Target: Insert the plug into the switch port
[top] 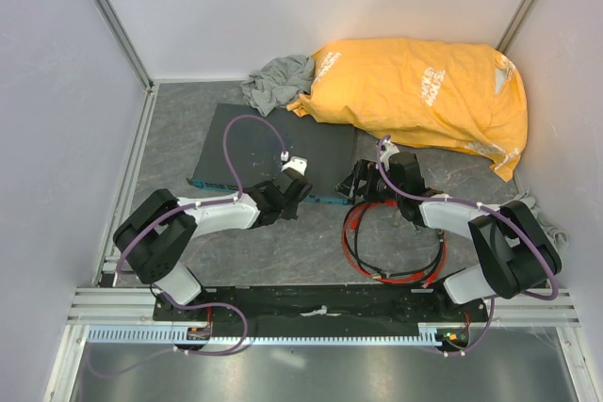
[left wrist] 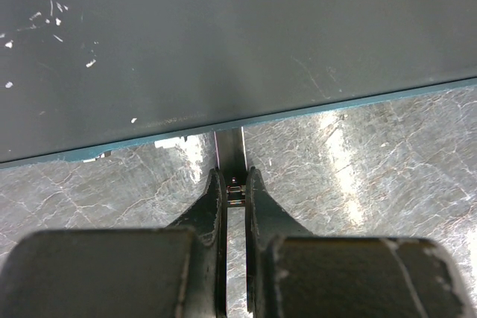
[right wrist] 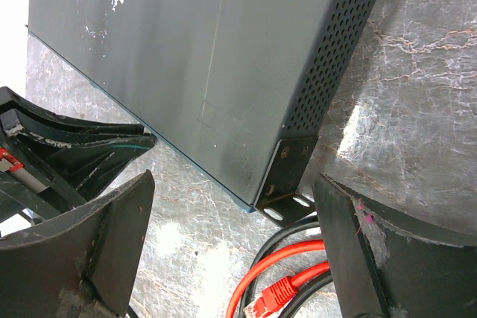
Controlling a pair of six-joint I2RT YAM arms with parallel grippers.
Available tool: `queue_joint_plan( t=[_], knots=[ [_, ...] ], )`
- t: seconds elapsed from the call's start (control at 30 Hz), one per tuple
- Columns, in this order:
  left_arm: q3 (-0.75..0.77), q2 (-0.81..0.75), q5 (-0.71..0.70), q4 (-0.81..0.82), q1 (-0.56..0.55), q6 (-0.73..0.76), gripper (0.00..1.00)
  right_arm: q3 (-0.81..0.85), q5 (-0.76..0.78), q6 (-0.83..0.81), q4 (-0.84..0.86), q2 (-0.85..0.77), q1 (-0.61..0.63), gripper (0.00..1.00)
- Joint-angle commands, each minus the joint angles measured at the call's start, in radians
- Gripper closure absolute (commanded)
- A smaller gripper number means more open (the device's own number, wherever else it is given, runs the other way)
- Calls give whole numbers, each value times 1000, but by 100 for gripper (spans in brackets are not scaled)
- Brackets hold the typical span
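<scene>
From above, we judge nothing inserted yet: the cable (top: 400, 277) lies coiled by the right gripper (top: 363, 181), a bag (top: 415, 91) behind the switch (top: 320, 152); at the left wrist, the left gripper (left wrist: 235, 176) is pressed together at the switch's front edge, ports unseen; at the right wrist, jaws spread wide, the plug (right wrist: 274, 297) lying loose beneath them.

A grey, marbled table (top: 179, 143) is seen. A flat dark grey box (top: 320, 152) is laid on it near the middle. A yellow bag (top: 415, 91) and a crumpled grey cloth (top: 278, 77) are set behind the box, and a coiled red cable (top: 349, 237) is laid at its right front.
</scene>
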Motion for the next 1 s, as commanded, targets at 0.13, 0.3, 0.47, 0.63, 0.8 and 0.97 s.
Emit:
queue_joint_plan(
  t=[0.13,0.3,0.47,0.63,0.8,0.97],
  knots=[
    [121,-2,-58,250,22,25,98,-10,-10,1,50,-2,0,5],
    [164,49,-70,259,26,21,96,-13,-11,1,53,-2,0,5],
    [172,63,-56,262,26,5,79,-13,-10,1,53,-2,-1,5],
    [125,-2,-64,208,20,-16,51,-13,-11,-1,51,-4,0,5],
    [101,-81,-76,71,5,-31,28,-15,-13,1,53,-4,0,5],
    [68,-152,-76,-94,-15,-100,32,-15,-13,1,53,-4,0,5]
  ],
)
